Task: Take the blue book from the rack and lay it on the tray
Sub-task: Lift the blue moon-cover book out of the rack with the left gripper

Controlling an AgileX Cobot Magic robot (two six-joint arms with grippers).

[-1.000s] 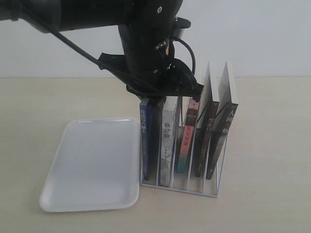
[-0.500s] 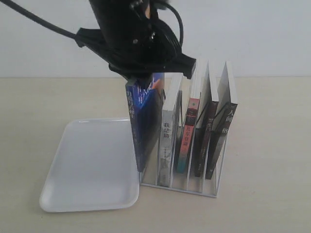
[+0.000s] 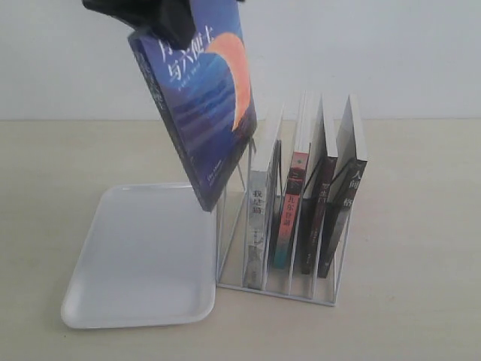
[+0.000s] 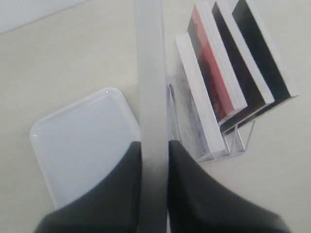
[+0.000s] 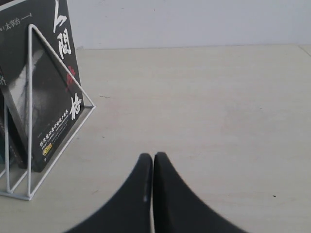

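Observation:
The blue book (image 3: 199,105), with its orange crescent moon and white title, hangs tilted in the air above the rack's left end. My left gripper (image 3: 161,15) is shut on its top edge at the top of the exterior view. In the left wrist view the book's page edge (image 4: 151,97) runs between my two dark fingers (image 4: 116,189). The white wire rack (image 3: 278,282) stands below with its leftmost slot empty. The white tray (image 3: 139,256) lies flat just left of the rack. My right gripper (image 5: 153,158) is shut, empty, low over the table beside the rack's right end (image 5: 29,111).
Several books stay upright in the rack: a white-spined one (image 3: 259,218), a red and teal one (image 3: 289,214) and two black-spined ones (image 3: 331,218). Bare beige table (image 3: 421,226) lies right of the rack, with a white wall behind.
The left gripper has lifted the blue book up and out of the rack's leftmost slot and swung it leftward, so its front cover now faces the exterior camera.

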